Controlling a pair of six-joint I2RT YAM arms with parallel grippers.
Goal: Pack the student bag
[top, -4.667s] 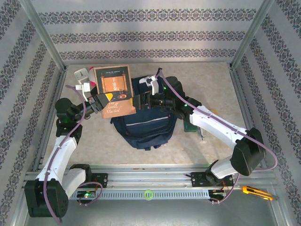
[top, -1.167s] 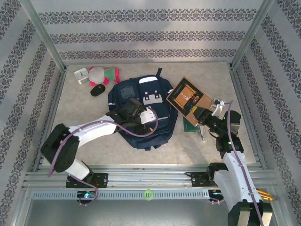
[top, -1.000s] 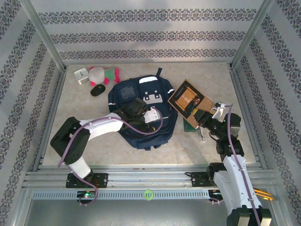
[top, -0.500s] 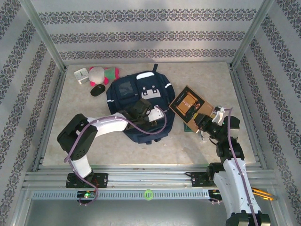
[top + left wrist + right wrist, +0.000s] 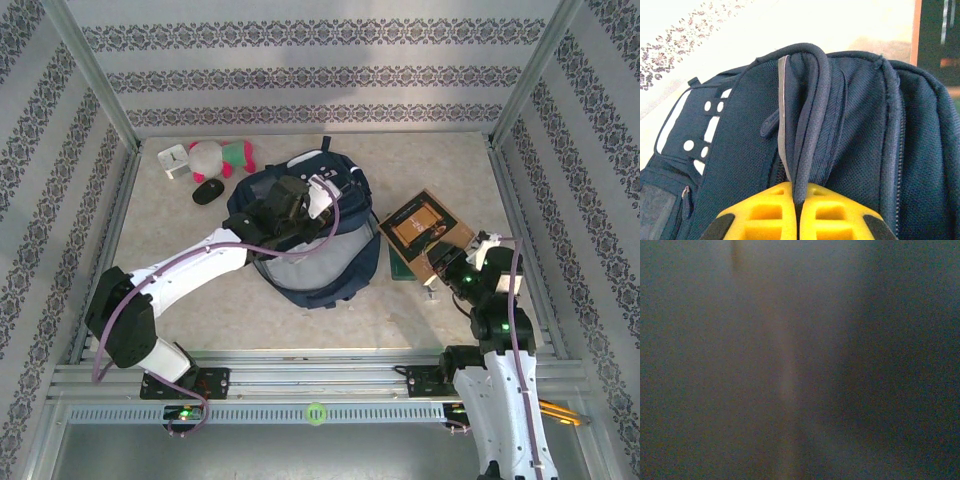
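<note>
The navy student bag lies mid-table with its top part pulled up and its mouth gaping. My left gripper is over the bag's upper part, shut on a navy fabric edge of the bag. In the left wrist view the yellow fingers pinch that padded rim between them, and the bag's grey-white front patch lies to the left. My right gripper stands right of the bag, shut on the near corner of a brown book held tilted. The right wrist view is dark and blurred.
A pink and green plush toy, a small white clock and a black mouse lie at the back left. A green flat object lies under the held book. A yellow cutter rests by the near right rail.
My left gripper has shut on the bag's rim and drawn it up and back, opening the bag. The right arm has carried the book lower and well to the right.
</note>
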